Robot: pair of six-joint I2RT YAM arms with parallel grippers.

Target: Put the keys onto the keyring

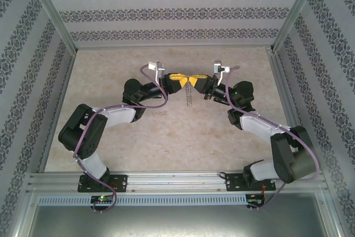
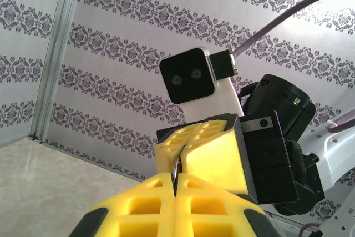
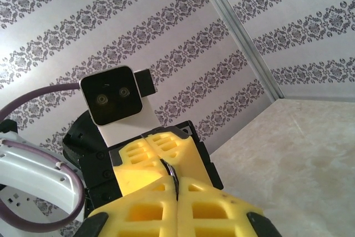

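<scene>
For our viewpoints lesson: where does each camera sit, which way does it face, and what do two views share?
Top: above and behind, looking down at the table; left hand and right hand meet tip to tip.
Left wrist: on that wrist, facing the right hand and wall; own yellow fingers at bottom.
Right wrist: mirrored, facing the left hand and wall; own fingers at bottom.
Shared: both wrist views show the keyring pinched between the hands.

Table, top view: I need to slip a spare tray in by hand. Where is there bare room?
Free: the wide bare stretch of table bordered by left arm, right arm and the near rail; also the far strip below the back wall. Crowded: the middle, where left pincer and right pincer meet tip to tip, keyring dangling between.
</scene>
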